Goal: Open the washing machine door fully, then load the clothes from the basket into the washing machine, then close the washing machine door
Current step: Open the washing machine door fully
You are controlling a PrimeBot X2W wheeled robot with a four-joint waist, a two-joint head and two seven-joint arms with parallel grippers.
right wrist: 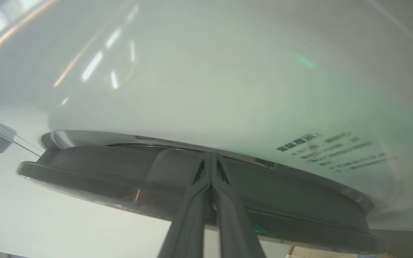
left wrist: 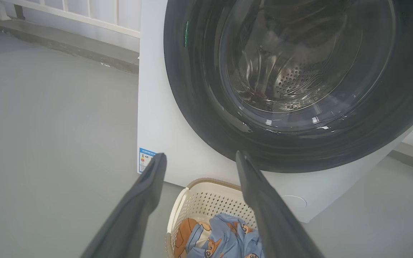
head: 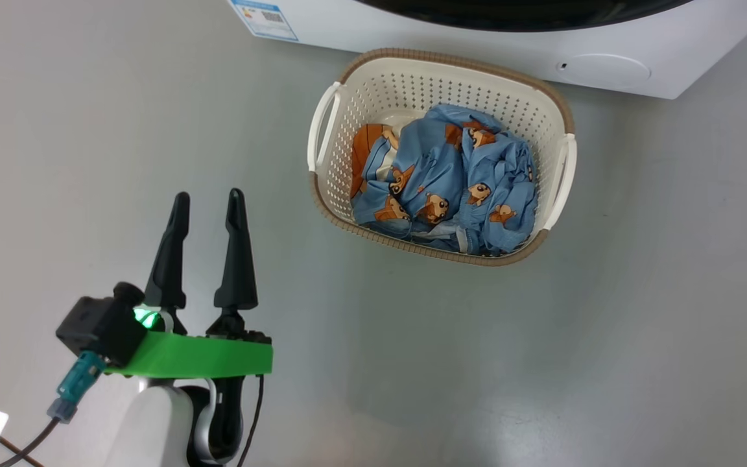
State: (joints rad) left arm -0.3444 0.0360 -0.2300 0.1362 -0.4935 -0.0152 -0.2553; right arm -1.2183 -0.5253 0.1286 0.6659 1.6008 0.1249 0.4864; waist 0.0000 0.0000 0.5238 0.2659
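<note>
Hovering at the head view's lower left, the left hand (head: 209,193) is spread and empty, with the basket (head: 412,84) of clothes (head: 445,178) apart to its upper right, before the washing machine (head: 412,32). Its wrist view shows the basket between the fingers, below the washing machine door (left wrist: 192,107). Right wrist view: the right hand (right wrist: 210,159), pressed together, meets that door's rim

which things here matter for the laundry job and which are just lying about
For the job: washing machine door, washing machine, basket, clothes, open left gripper, shut right gripper.
Just there: blue label sticker, white railing, grey floor.
</note>
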